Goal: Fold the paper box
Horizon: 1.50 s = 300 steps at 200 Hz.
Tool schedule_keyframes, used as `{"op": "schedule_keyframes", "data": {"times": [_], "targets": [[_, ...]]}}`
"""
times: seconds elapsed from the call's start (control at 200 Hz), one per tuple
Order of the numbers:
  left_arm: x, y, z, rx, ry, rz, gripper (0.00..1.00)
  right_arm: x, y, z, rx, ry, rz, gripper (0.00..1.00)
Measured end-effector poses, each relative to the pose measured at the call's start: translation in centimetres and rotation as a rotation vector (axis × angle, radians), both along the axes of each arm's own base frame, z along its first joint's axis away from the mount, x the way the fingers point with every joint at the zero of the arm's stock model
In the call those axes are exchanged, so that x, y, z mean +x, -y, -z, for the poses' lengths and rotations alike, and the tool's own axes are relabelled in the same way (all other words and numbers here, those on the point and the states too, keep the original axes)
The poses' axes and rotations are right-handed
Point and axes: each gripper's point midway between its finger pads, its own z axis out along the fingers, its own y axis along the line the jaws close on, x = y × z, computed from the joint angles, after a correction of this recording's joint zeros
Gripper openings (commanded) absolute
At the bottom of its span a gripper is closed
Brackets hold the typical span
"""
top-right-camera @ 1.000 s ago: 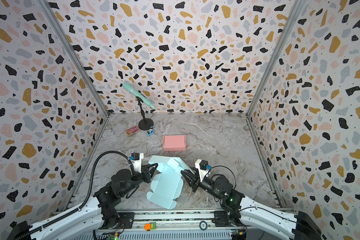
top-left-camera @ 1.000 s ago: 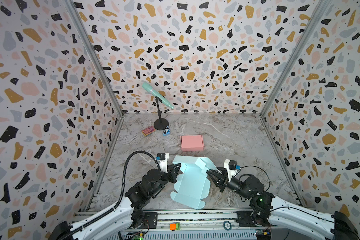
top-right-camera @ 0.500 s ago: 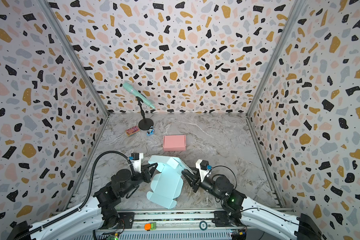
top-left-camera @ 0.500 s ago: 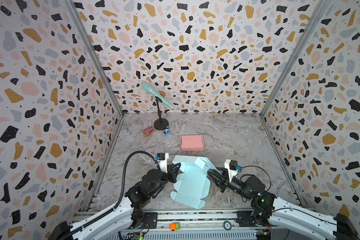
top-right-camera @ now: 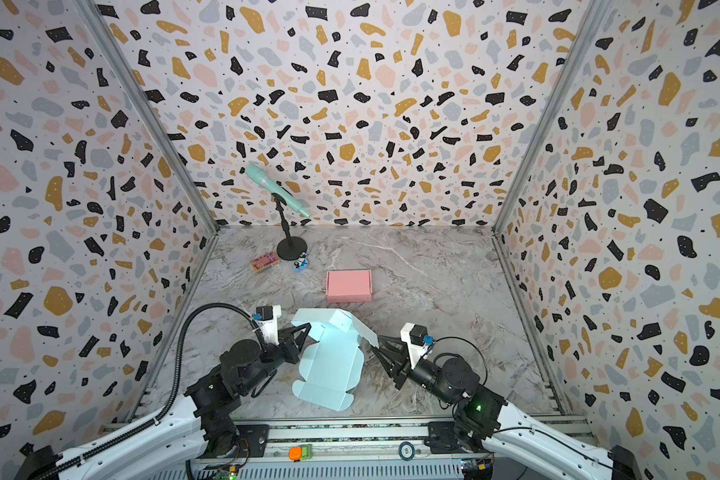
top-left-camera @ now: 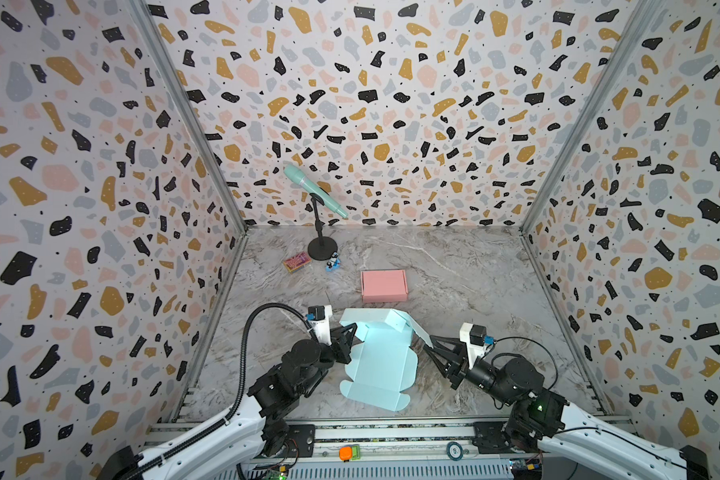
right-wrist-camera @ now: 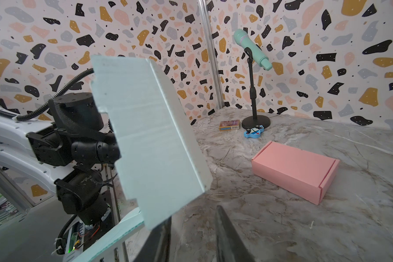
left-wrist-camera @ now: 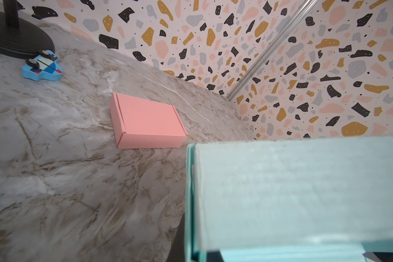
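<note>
paper box: the light blue paper box [top-left-camera: 381, 365] is held up over the marble desk [top-left-camera: 474, 282] near the front edge, right between the two arms. The near half is opened flat; the far end is folded up, and a flap is raised on its right side.
left pincer: the left pincer [top-left-camera: 352, 328] is clamped on the box's upright left wall at the far end. In the left wrist view the blue panel [left-wrist-camera: 293, 192] fills the lower right of the frame.
right pincer: the right pincer [top-left-camera: 429, 341] is held with its jaws apart and nothing between them, only bare desk is seen in the gap. One of its fingers [right-wrist-camera: 227, 233] is well clear of the raised flap [right-wrist-camera: 150, 140] and the other is just beside the flap's lower edge; actual contact can't be made out.
pink box: a closed pink box [top-left-camera: 383, 284] is set just behind the blue one, not touching it.
back left corner: a mint microphone [top-left-camera: 312, 189] is tilted on a black stand, with a small blue toy car [top-left-camera: 332, 264] and a card pack [top-left-camera: 297, 262] left beside its base.
</note>
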Motion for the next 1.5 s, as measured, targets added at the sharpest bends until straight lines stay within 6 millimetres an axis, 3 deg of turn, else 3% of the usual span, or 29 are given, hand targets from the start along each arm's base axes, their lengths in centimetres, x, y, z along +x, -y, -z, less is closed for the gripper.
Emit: {"op": "schedule_keyframes", "data": {"times": [0.215, 0.566, 0.926, 1.502], "targets": [[0.2, -0.3, 1.0, 0.024, -0.018, -0.015, 0.09, 0.0, 0.8, 0.8, -0.087, 0.01, 0.026, 0.34], [0.3, -0.5, 1.9, 0.061, -0.032, -0.018, 0.09, 0.1, 1.6, -2.4, -0.141, 0.106, 0.055, 0.36], [0.4, -0.2, 3.5, 0.123, -0.059, -0.001, 0.09, 0.4, 1.1, -2.4, -0.187, 0.127, 0.055, 0.37], [0.1, 0.7, 5.7, 0.174, -0.109, 0.055, 0.1, 1.5, -2.4, 2.7, -0.383, 0.054, -0.028, 0.33]]}}
